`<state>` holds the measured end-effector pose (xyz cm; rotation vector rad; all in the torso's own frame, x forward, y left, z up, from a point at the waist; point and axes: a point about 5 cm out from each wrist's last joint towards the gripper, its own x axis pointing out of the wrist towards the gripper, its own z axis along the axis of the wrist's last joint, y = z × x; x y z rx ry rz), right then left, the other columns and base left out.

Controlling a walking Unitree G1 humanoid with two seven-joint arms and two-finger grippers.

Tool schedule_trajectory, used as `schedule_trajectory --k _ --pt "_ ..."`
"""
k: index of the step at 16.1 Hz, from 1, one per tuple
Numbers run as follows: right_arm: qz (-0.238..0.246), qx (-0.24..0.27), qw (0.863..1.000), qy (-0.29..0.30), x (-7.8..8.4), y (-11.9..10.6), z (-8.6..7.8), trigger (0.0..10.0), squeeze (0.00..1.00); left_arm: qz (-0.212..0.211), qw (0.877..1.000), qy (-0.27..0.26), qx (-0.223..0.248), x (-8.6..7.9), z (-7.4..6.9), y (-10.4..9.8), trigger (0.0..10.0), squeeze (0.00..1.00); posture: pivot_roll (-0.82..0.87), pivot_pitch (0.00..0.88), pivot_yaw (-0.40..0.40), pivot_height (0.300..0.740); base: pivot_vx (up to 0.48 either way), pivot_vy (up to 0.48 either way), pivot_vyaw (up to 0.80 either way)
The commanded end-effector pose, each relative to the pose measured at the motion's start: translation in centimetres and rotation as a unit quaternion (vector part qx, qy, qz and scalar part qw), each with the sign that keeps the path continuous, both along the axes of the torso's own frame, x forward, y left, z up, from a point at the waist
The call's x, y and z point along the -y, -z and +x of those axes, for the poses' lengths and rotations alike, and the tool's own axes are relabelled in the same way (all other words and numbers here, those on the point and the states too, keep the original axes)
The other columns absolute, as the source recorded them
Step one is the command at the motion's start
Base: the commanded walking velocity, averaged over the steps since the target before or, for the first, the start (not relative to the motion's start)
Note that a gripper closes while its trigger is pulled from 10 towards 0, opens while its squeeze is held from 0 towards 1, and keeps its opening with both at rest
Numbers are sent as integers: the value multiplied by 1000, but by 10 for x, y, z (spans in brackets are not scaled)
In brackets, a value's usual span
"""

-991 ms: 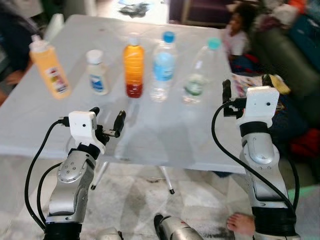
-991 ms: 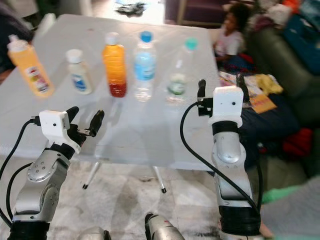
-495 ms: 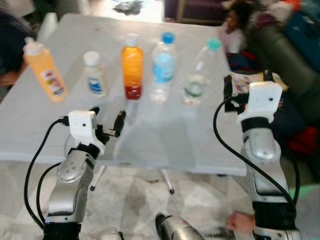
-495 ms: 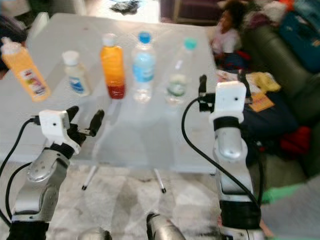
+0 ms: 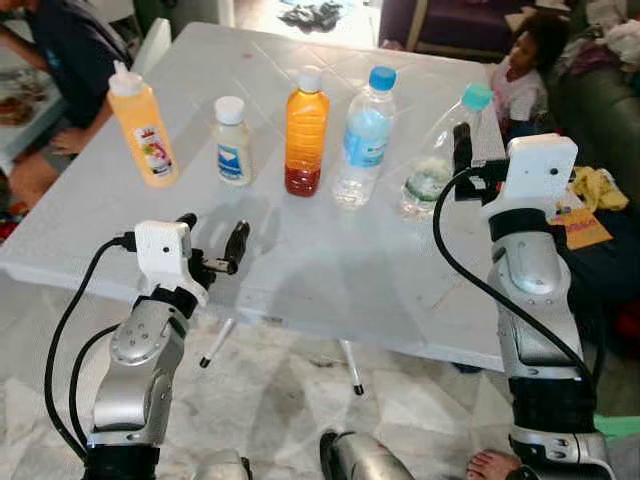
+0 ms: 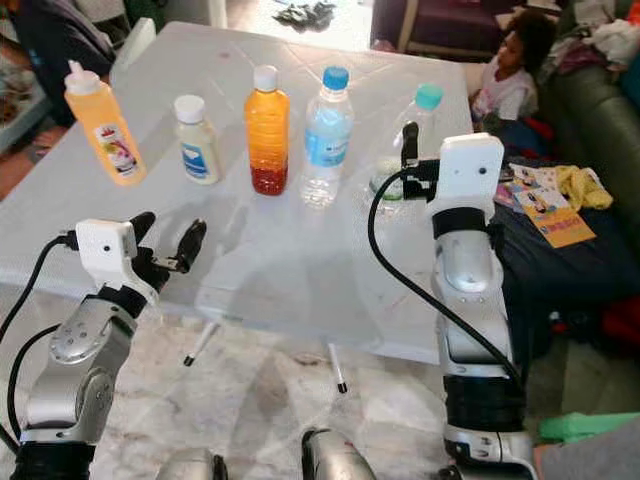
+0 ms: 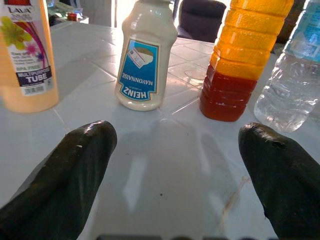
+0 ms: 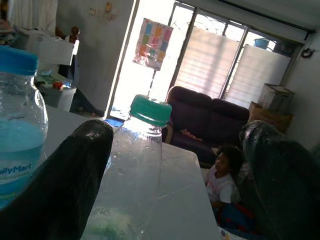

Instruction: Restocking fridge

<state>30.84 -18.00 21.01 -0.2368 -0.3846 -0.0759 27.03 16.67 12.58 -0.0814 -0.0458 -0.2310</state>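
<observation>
1. Five containers are being kept in a row across the white table (image 5: 330, 270), well apart from one another, presumably so each can be picked singly for the fridge: an orange squeeze bottle (image 5: 141, 125), a mayonnaise bottle (image 5: 232, 141), an orange juice bottle (image 5: 306, 132), a blue-capped water bottle (image 5: 362, 140) and a green-capped clear bottle (image 5: 441, 152).
2. The right gripper (image 8: 175, 165) is being held high, fingers spread apart, with the green-capped clear bottle framed between them; a grasp is judged to be in preparation.
3. The left gripper (image 5: 212, 240) is being held over the table's near edge, fingers apart, nothing clamped, pointing towards the mayonnaise and juice.
4. Compared with a second ago, the whole view is being shifted by the camera, and the right gripper is being seen nearer the green-capped bottle.
5. A child is being seen beyond the table.
</observation>
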Motion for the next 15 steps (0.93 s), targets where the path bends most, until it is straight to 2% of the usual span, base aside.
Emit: schedule_trajectory --k 1,8,12,15 --pt "3 6 1000 -3 4 -5 2 10000 0 1 1000 7 3 2 -1 -2 10000 0 -59 121 -27 740 0 0 0" --pt "49 7 998 -26 2 -16 25 10000 0 2 1000 9 -1 3 -1 -2 10000 0 -54 133 -21 740 0 0 0" --pt "48 24 999 -10 5 -26 35 10000 0 3 1000 10 -2 4 -1 -1 10000 0 -45 137 -21 740 0 0 0" --pt "73 27 997 4 10 -30 43 10000 0 4 1000 12 -3 4 -1 -1 10000 0 -42 140 -18 740 0 0 0"
